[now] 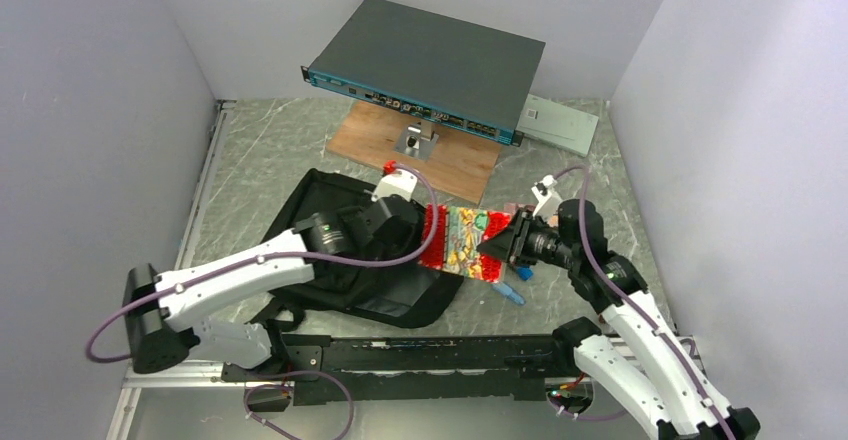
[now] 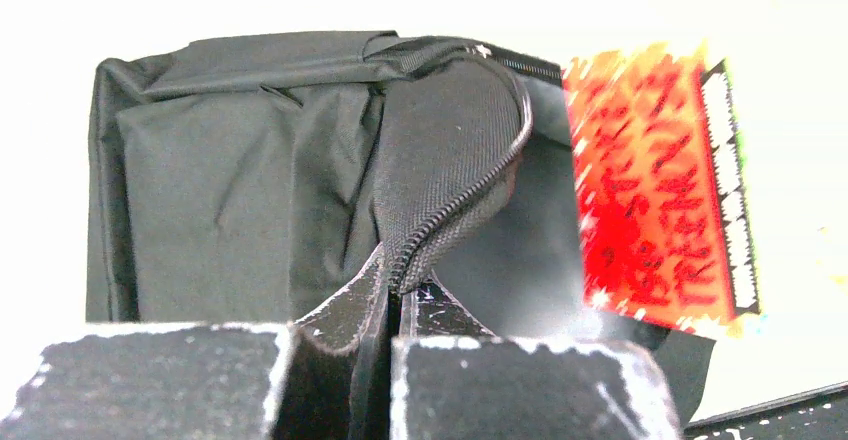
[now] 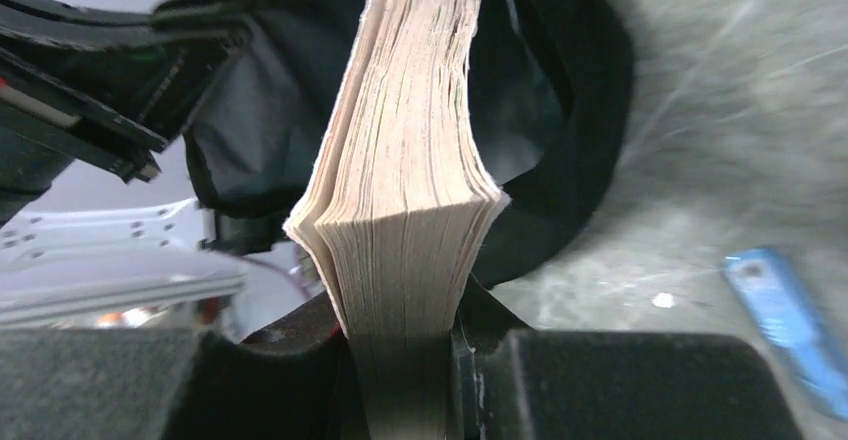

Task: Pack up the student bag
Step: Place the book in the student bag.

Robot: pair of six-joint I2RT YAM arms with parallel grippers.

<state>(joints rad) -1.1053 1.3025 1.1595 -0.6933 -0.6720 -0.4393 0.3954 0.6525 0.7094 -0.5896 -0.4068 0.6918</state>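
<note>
Pinches student bag [image 2: 230, 180] zip rim in left gripper [image 2: 400, 282], clamps book [image 3: 410, 140] in right gripper [image 3: 405, 312], risks snagging pages on a slipped, sagging mouth.

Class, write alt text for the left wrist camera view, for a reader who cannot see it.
The left gripper is shut on the zipper edge of a black backpack, holding its flap up. At the right, a book with a red and orange cover stands at the bag's opening.
</note>
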